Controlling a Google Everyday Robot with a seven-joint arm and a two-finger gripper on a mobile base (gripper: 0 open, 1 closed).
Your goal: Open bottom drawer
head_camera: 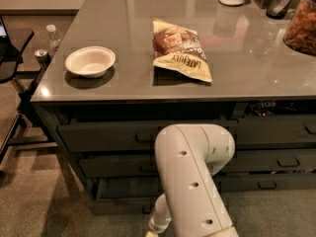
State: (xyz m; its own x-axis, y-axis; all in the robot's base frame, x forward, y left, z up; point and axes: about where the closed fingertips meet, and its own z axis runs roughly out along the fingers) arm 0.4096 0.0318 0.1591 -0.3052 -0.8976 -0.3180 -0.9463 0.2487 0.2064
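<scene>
Bowl [90,61] and bag [180,50] on the table [247,68].
Bowl left of bag; gripper [152,232] low down, just before the bottom drawer [121,205].

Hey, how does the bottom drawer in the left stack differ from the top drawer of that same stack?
The bottom drawer stands pulled out a little, its dark inside showing; the top drawer sits shut. The bottom drawer's front is slimmer, the top drawer's taller. Both are wide, dark grey and partly hidden by the arm. The claw is low at the view's bottom edge, just below the bottom drawer's front.
</scene>
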